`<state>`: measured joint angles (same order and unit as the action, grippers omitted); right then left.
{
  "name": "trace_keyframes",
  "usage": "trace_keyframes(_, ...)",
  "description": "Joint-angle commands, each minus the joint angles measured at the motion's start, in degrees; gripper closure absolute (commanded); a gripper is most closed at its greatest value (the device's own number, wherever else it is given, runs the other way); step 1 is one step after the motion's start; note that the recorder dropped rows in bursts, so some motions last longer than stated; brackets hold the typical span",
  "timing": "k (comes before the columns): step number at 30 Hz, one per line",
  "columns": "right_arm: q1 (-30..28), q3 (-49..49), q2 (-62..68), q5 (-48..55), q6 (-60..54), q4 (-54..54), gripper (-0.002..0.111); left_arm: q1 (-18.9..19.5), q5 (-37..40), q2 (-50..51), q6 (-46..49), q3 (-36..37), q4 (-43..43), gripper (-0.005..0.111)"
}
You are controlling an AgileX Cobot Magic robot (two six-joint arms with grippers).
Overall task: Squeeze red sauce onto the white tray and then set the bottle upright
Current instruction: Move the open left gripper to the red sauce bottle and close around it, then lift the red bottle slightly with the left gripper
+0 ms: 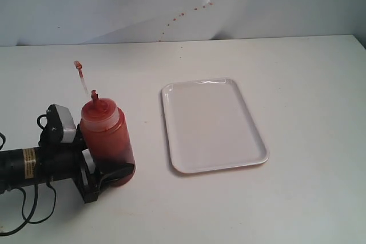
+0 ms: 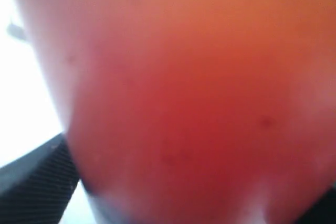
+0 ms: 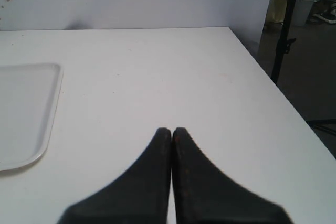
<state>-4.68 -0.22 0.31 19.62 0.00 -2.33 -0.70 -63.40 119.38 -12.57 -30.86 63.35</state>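
Observation:
The bottle (image 1: pixel 106 138), translucent and dark with red sauce, stands upright on the table at the left. Its pointed nozzle (image 1: pixel 94 96) is uncovered, and the small cap (image 1: pixel 78 65) sticks up on its tether. My left gripper (image 1: pixel 111 175) reaches in from the left and is shut on the bottle's lower part. In the left wrist view the bottle (image 2: pixel 184 103) fills the frame, with a dark finger (image 2: pixel 31 187) at each lower corner. The white tray (image 1: pixel 211 124) lies flat to the right, with no sauce on it. My right gripper (image 3: pixel 171 130) is shut and holds nothing, well to the right of the tray.
Reddish specks (image 1: pixel 174 18) dot the white back wall. The left arm's black cables (image 1: pixel 28 210) trail near the table's front left. In the right wrist view the table's side edge (image 3: pixel 273 93) drops off to the floor, where a black stand (image 3: pixel 286 30) rises.

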Motion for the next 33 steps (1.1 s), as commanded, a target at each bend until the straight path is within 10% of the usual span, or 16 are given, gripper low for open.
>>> trace_keyframes(1,0.2,0.2,-0.3,0.0,0.0,0.3,0.108,0.1,-1.8,2.6,-0.8,-1.8,1.0,0.025)
trace_keyframes(8,0.2,0.2,-0.3,0.0,0.0,0.3,0.108,0.1,-3.3,3.0,-1.0,-2.2,1.8,0.031)
trace_keyframes(18,0.2,0.2,-0.3,0.0,0.0,0.3,0.108,0.1,-3.5,3.0,-0.3,-2.2,4.4,0.106)
trace_keyframes(33,0.2,0.2,-0.3,0.0,0.0,0.3,0.108,0.1,-6.6,-0.1,1.3,-2.1,4.3,0.107)
